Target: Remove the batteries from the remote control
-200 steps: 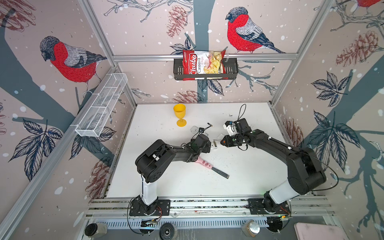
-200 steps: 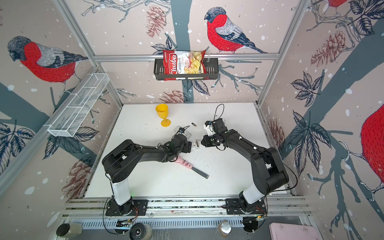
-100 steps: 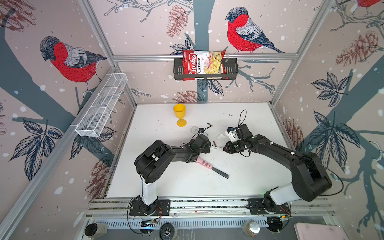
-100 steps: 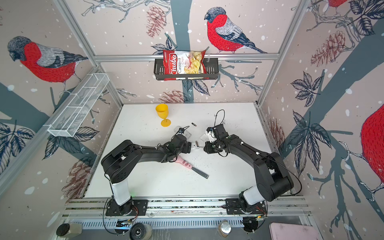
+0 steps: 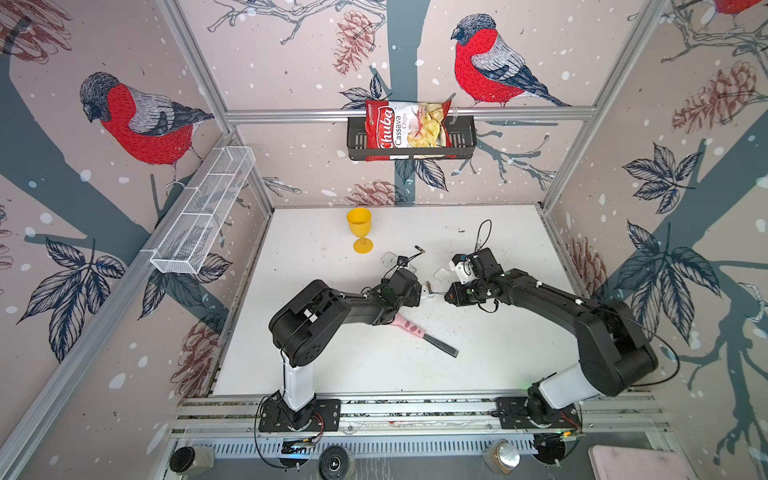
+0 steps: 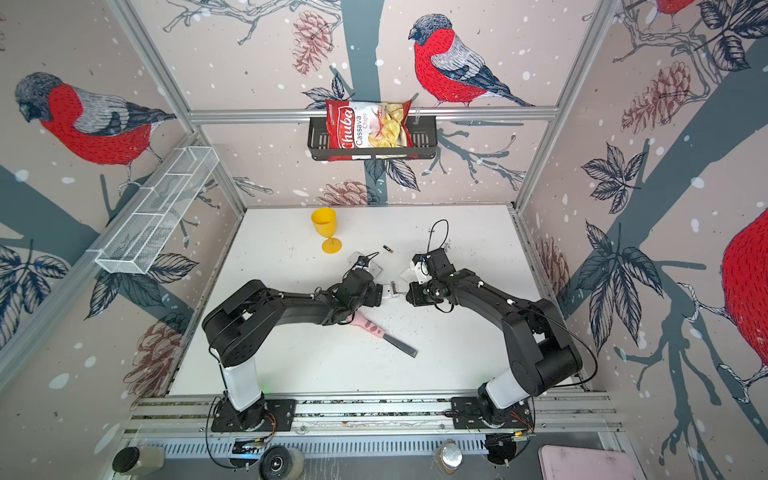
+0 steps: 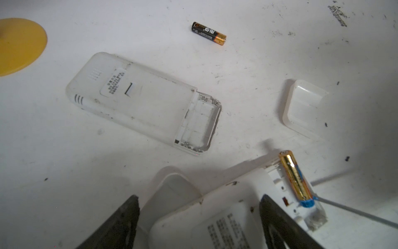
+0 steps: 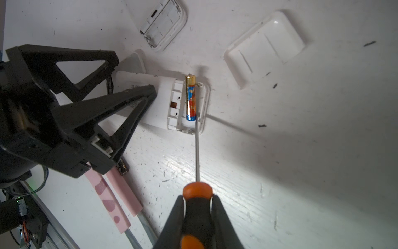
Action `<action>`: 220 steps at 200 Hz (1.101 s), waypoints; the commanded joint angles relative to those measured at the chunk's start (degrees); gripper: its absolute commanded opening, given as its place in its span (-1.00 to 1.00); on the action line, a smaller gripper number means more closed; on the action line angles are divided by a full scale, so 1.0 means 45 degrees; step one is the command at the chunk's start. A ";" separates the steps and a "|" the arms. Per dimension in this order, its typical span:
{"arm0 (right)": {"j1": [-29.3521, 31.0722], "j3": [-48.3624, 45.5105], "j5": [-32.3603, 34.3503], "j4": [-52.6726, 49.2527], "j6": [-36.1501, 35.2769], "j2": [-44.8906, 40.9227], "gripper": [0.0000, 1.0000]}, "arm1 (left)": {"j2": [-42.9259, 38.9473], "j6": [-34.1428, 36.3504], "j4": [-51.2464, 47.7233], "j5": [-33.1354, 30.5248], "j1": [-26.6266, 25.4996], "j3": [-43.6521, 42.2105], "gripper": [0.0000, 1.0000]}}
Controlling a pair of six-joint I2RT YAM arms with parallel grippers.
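Note:
My left gripper (image 7: 199, 198) is shut on the sides of a white remote control (image 7: 217, 217), which lies face down with its battery bay open. One gold-and-blue battery (image 8: 191, 98) sits in that bay. My right gripper (image 8: 197, 198) is shut on the orange-and-black screwdriver (image 8: 197, 151), whose tip touches the blue end of that battery. In both top views the two grippers (image 5: 424, 291) (image 5: 451, 296) face each other mid-table. A black battery (image 7: 208, 33) lies loose on the table beyond. Another dark battery (image 8: 122, 167) rests beside the pink handle.
A second white remote (image 7: 140, 101) with an empty bay lies near the yellow goblet (image 5: 360, 232). A loose battery cover (image 8: 266, 48) lies beside the held remote. A pink-handled knife (image 5: 419, 332) lies under the left arm. A chips bag (image 5: 407, 124) sits in the wall basket.
My right gripper has shifted slightly toward the front with the screwdriver, and its wrist still points at the held remote. The left arm has stayed still.

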 commanded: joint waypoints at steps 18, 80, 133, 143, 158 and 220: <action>-0.0028 0.0333 -0.0611 0.0272 -0.0039 0.0006 -1.00 | 0.0114 0.0095 -0.0656 0.0258 -0.0060 0.0027 0.71; -0.0090 0.0636 -0.0901 0.0390 -0.0124 0.0602 -1.00 | 0.0092 0.0136 -0.0732 0.0238 -0.0060 0.0051 0.72; -0.0137 0.0588 -0.0574 -0.0151 -0.0243 -0.0073 -1.00 | 0.0055 0.0234 -0.0812 0.0141 -0.0053 0.0142 0.72; -0.0093 0.0478 -0.0602 -0.0224 -0.0244 -0.0212 -1.00 | 0.0090 0.0244 -0.0826 0.0138 -0.0050 0.0180 0.71; -0.0011 0.0266 -0.0547 -0.0273 -0.0231 -0.0360 -1.00 | 0.0095 0.0262 -0.0821 0.0140 -0.0044 0.0207 0.72; 0.0148 -0.0200 -0.0086 -0.0040 -0.0055 -0.0212 -1.00 | -0.0003 0.0204 -0.0762 0.0195 -0.0057 0.0108 0.71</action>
